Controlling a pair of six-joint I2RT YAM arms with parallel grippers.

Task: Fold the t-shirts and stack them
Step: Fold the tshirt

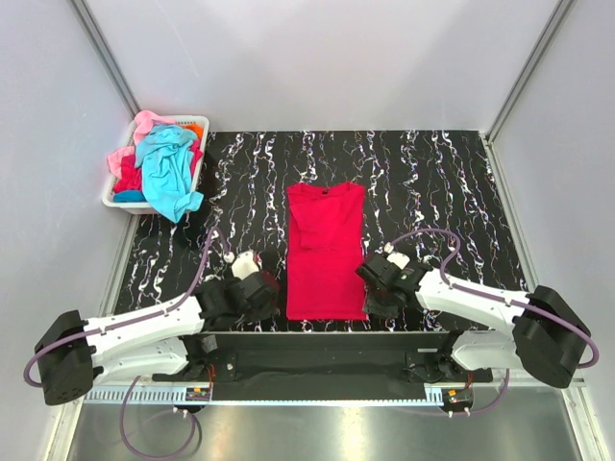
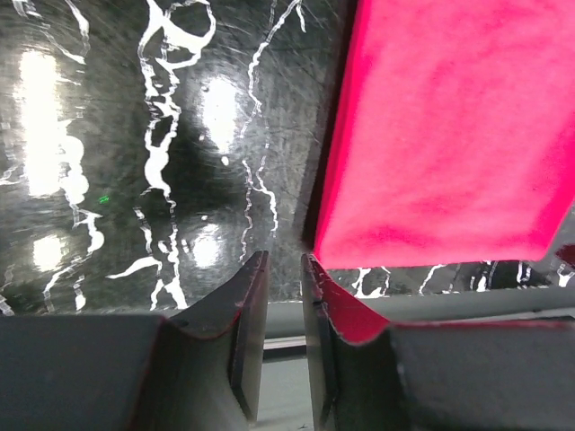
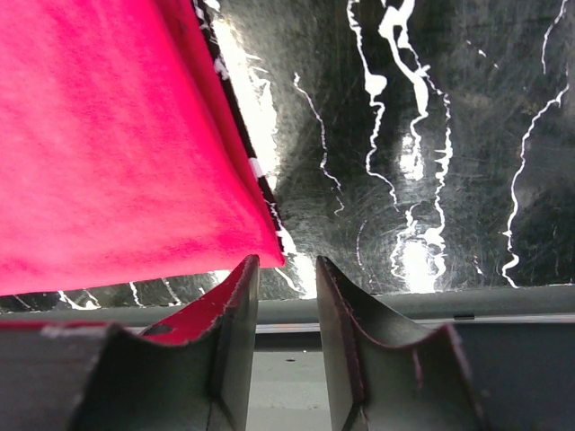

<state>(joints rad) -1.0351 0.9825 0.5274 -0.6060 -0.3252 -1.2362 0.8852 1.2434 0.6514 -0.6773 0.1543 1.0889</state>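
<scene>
The crimson-red t-shirt [image 1: 326, 250] lies flat on the table's middle, folded into a long narrow strip, collar at the far end. My left gripper [image 1: 272, 291] is open and empty just left of its near left corner; the cloth shows in the left wrist view [image 2: 449, 135], beside the fingertips [image 2: 256, 269]. My right gripper [image 1: 370, 284] is open and empty just right of the near right corner; the cloth shows in the right wrist view [image 3: 108, 144]. Turquoise [image 1: 169, 168], pink [image 1: 146, 125] and orange t-shirts lie piled in the basket.
The white plastic basket [image 1: 112, 197] stands at the far left corner of the black marbled table [image 1: 432, 182]. Grey walls enclose the left, back and right. The table's near edge runs just below both grippers.
</scene>
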